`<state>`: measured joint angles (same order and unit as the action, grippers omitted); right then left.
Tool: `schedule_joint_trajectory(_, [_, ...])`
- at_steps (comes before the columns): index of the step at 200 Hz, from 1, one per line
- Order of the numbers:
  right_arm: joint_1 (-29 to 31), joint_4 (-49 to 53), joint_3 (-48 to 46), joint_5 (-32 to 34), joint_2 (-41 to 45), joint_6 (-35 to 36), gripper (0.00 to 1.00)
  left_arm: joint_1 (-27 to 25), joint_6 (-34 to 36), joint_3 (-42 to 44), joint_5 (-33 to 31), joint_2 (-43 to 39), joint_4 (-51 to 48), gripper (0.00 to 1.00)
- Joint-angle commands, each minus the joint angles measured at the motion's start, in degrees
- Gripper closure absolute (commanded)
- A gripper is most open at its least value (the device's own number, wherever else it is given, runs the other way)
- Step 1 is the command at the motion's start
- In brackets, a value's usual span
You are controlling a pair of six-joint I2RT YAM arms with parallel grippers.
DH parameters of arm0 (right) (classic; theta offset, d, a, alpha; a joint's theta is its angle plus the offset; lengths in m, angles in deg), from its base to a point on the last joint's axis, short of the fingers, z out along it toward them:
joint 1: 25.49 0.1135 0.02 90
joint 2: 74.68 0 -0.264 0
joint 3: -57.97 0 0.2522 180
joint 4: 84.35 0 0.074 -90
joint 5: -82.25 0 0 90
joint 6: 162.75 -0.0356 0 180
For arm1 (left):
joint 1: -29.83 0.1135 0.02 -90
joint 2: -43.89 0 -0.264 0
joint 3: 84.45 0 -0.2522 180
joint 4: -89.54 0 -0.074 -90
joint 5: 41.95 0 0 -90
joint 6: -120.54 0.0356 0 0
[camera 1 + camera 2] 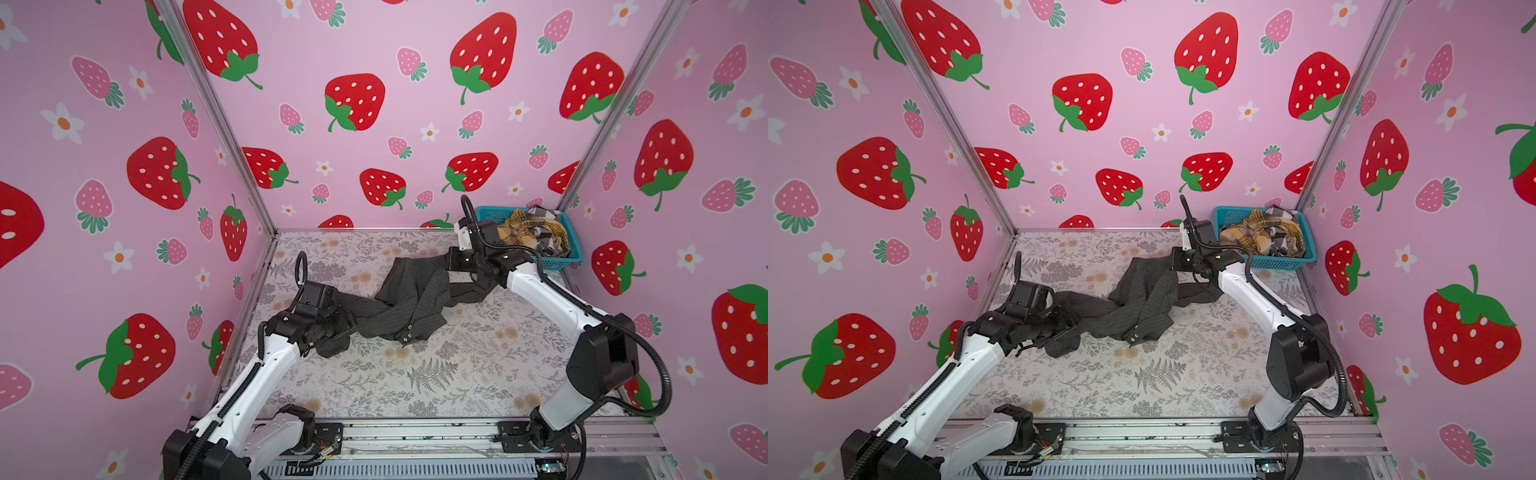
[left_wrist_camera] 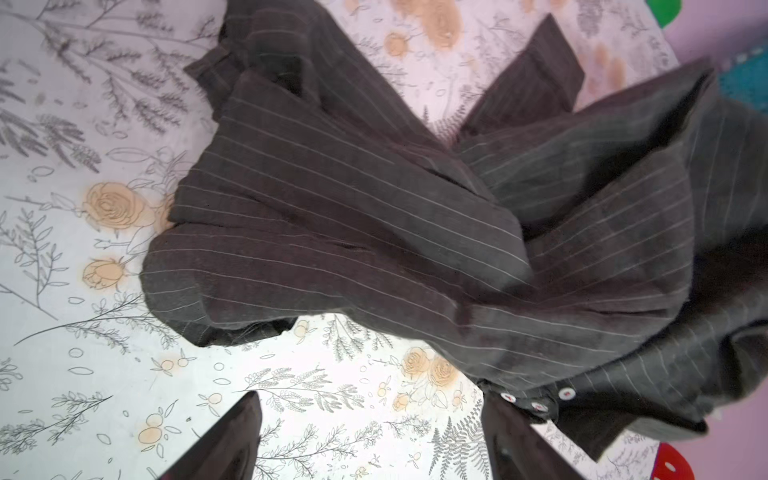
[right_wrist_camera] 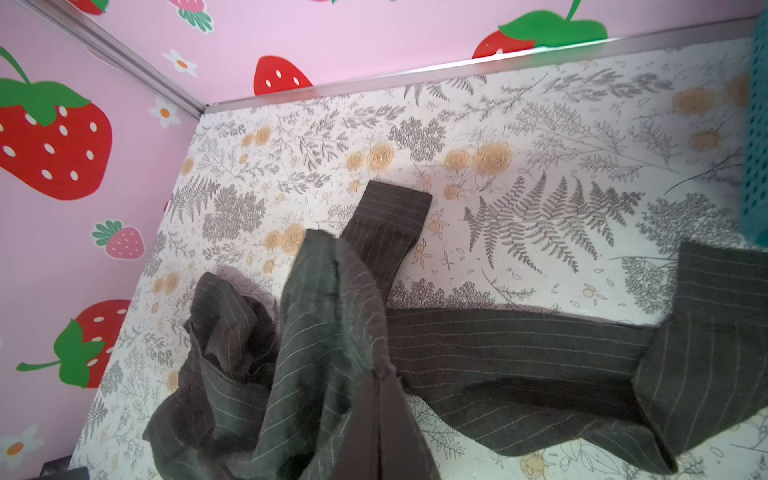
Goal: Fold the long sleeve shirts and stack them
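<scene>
A dark charcoal pinstriped shirt (image 1: 407,299) (image 1: 1138,299) lies crumpled and twisted across the middle of the floral table. My right gripper (image 1: 448,262) (image 1: 1173,264) is at the shirt's far end. In the right wrist view the right gripper (image 3: 380,376) is shut on a raised fold of the shirt (image 3: 324,332). My left gripper (image 1: 345,324) (image 1: 1071,322) sits at the shirt's near-left end. In the left wrist view it (image 2: 370,399) is open with bare table between its fingers, the shirt (image 2: 374,216) and its buttons just beyond. A mustard plaid shirt (image 1: 528,232) (image 1: 1254,232) and a black-and-white checked shirt (image 1: 540,214) (image 1: 1281,214) lie bunched in the basket.
The turquoise mesh basket (image 1: 569,257) (image 1: 1275,262) stands in the far right corner, right behind the right arm. Pink strawberry walls close the table on three sides. A metal rail (image 1: 415,432) runs along the front edge between the arm bases.
</scene>
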<state>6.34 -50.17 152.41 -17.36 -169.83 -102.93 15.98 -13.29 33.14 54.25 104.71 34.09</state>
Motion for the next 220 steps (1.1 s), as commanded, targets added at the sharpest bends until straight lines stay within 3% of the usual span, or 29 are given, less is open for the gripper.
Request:
schedule_joint_trajectory(1, [0.87,-0.71,-4.22,-0.40,0.56,-1.59,0.98,6.57,-1.24,3.19,5.32,2.60,-1.93,0.16])
schedule_joint_trajectory(17, [0.14,-0.46,-6.45,0.94,0.12,-2.08,0.91,10.41,-1.30,4.64,7.65,4.63,-0.46,0.18])
schedule_joint_trajectory(60, [0.09,-1.17,-14.80,1.41,3.01,-1.97,0.44,14.20,-2.53,6.84,6.75,7.47,1.03,0.15])
schedule_joint_trajectory(93, [4.30,-5.36,-22.35,-0.64,6.80,-1.99,0.36,20.36,-6.41,13.37,17.25,8.13,12.03,0.09])
schedule_joint_trajectory(109, [8.07,-4.46,-22.92,0.73,6.36,-1.66,0.35,21.56,-8.05,14.46,18.50,9.02,14.66,0.09])
schedule_joint_trajectory(132, [13.24,1.20,-22.39,8.12,4.25,-2.10,0.36,20.70,-8.67,14.86,18.66,9.59,14.81,0.33])
schedule_joint_trajectory(173, [13.41,6.09,-29.93,16.29,8.16,-6.83,0.37,15.94,-6.50,17.58,14.02,4.41,7.47,0.57])
schedule_joint_trajectory(183, [12.43,6.72,-32.32,17.26,10.56,-7.53,0.36,15.95,-6.19,18.79,13.42,2.32,5.90,0.64])
schedule_joint_trajectory(205, [8.97,6.65,-36.66,16.54,16.58,-7.64,0.32,15.87,-5.13,19.56,11.49,-0.82,2.25,0.99])
schedule_joint_trajectory(220, [7.31,5.15,-39.08,13.50,20.11,-6.80,0.27,15.76,-5.12,18.72,11.25,-2.03,0.80,1.00])
